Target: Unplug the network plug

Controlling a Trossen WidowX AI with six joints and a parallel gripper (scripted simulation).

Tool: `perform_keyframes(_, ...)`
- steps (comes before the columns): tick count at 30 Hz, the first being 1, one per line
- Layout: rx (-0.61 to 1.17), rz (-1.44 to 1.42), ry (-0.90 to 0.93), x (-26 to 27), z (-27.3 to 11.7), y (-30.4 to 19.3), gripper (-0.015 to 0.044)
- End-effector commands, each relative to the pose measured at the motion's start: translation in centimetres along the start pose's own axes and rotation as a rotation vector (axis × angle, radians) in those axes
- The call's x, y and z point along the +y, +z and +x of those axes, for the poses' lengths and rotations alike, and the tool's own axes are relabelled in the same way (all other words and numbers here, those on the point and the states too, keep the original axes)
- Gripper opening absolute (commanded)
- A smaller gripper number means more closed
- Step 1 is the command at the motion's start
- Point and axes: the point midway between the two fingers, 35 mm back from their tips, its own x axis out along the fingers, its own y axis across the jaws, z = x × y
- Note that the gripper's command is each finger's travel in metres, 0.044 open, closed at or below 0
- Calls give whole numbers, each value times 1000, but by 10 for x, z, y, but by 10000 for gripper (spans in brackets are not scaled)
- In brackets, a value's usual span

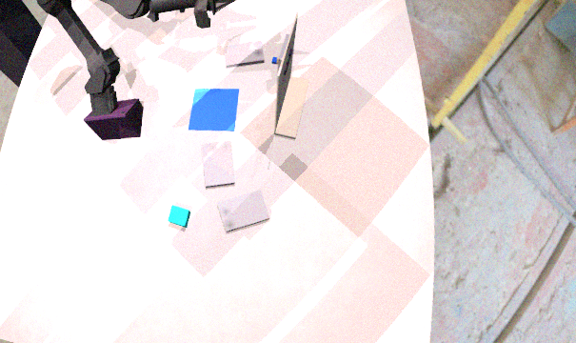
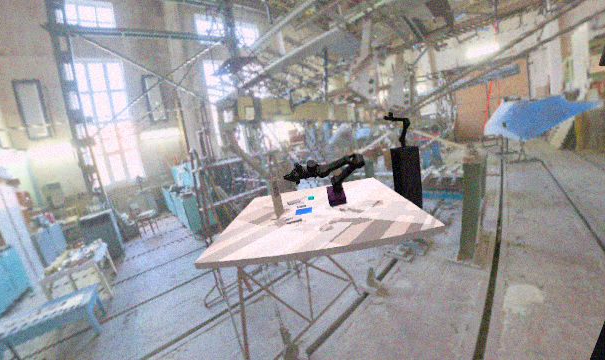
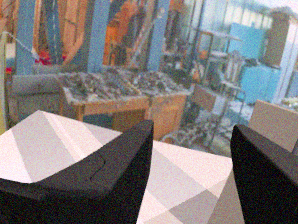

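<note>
A small blue plug (image 1: 274,60) sits at the left face of the upright panel (image 1: 286,71) (image 2: 276,197); its tab and the socket are too small to make out. The marked square (image 1: 214,110) (image 2: 303,211) is a flat blue patch on the table, left of the panel in the top view. My gripper (image 3: 193,132) (image 2: 286,178) is partly open, with nothing between its fingers. It hangs in the air above the table, apart from the plug, and is partly cut off at the top of the top view. The plug does not show in the wrist view.
The panel has a tan foot (image 1: 293,107). Flat grey plates (image 1: 245,53) (image 1: 218,164) (image 1: 244,211) lie around the square. A cyan block (image 1: 179,215) (image 2: 310,198) lies farther off. The arm stands on a purple base (image 1: 121,121) (image 2: 336,196).
</note>
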Motion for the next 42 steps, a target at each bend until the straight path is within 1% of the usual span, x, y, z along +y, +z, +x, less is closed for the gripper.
perform_keyframes(1, 8, 159, -6, -12, 1, -12, 156)
perform_keyframes(20, 28, 824, -44, -56, -9, -58, 156)
perform_keyframes(42, 19, 1597, -106, -92, -45, -100, 156)
